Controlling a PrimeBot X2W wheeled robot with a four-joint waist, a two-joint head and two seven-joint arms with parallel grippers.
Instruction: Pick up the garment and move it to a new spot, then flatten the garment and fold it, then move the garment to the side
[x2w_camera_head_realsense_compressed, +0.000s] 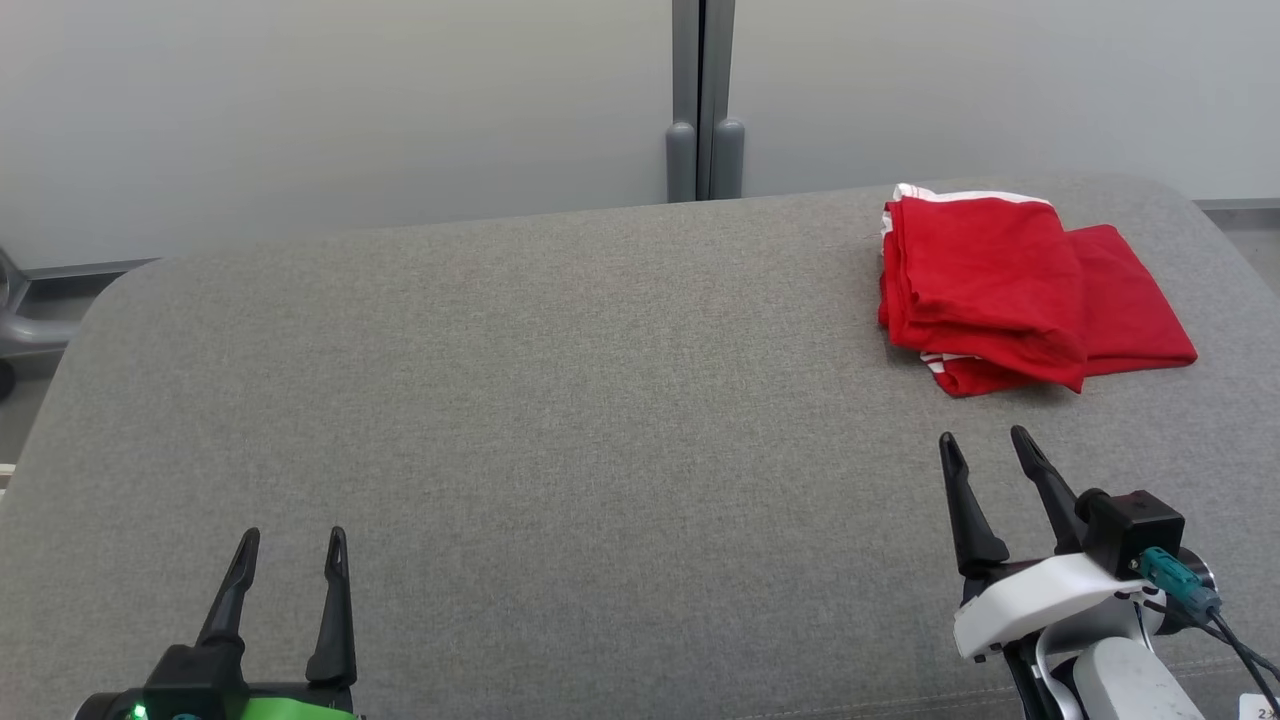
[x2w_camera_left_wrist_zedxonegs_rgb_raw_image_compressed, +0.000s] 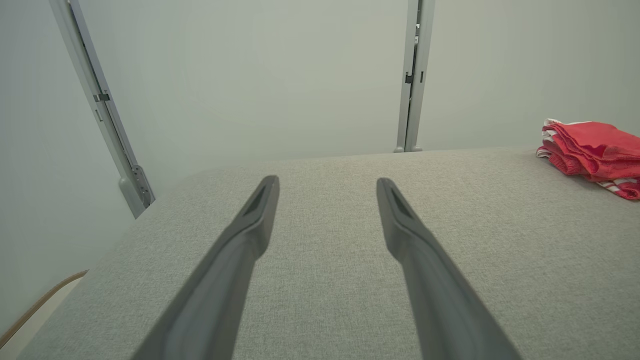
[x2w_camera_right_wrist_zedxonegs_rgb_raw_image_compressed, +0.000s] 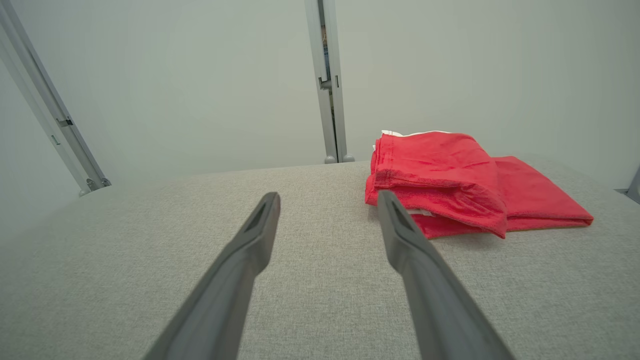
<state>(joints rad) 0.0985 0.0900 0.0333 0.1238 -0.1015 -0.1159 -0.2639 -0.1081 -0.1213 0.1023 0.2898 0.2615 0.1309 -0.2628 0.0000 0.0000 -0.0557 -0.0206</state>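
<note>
The garment (x2w_camera_head_realsense_compressed: 1010, 290) is red with white trim and lies folded in a neat stack at the far right of the grey fabric surface (x2w_camera_head_realsense_compressed: 560, 400). It also shows as a red stack (x2w_camera_right_wrist_zedxonegs_rgb_raw_image_compressed: 460, 185) in the right wrist view and at the right edge (x2w_camera_left_wrist_zedxonegs_rgb_raw_image_compressed: 595, 155) of the left wrist view. My right gripper (x2w_camera_head_realsense_compressed: 985, 450) stands open a little short of the garment, touching nothing. Near the front left, my left gripper (x2w_camera_head_realsense_compressed: 292, 545) is open and empty, far from the garment.
A pale wall rises behind the surface, with a grey vertical post (x2w_camera_head_realsense_compressed: 703, 110) at its middle. The surface's rounded left edge (x2w_camera_head_realsense_compressed: 70, 350) drops to the floor, where a grey frame part (x2w_camera_head_realsense_compressed: 20, 320) shows.
</note>
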